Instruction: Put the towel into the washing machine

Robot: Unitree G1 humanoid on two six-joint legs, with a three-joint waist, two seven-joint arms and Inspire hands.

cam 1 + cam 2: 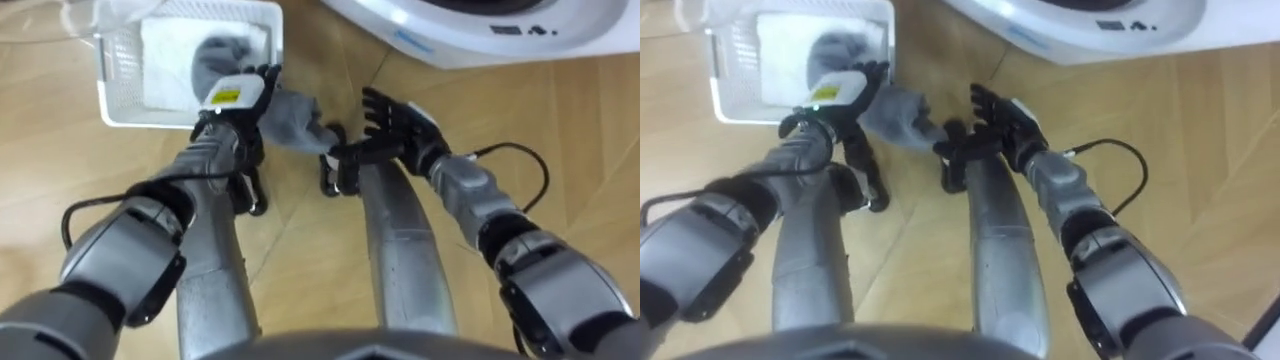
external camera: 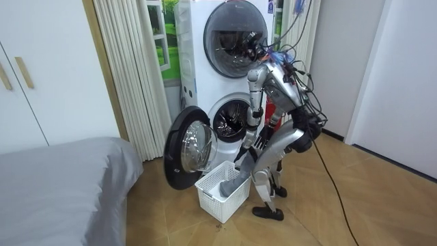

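One grey towel [image 1: 292,118] trails out of the white basket [image 1: 118,82] over its rim, clamped in the left hand [image 1: 238,95]; the right hand [image 1: 398,122] hovers just beside the towel's free end, fingers spread; the robot bends before the washing machine [image 2: 205,102], its door [image 2: 188,154] swung open.

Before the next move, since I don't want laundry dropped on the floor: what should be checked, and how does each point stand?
1. Grip of left hand on towel: ok, fingers curled round it.
2. Whole towel out of basket: not ok, one end lies inside.
3. Spare right hand: ok, open beside the towel.
4. Open washing machine door: ok.
5. Room in drum: cannot tell.
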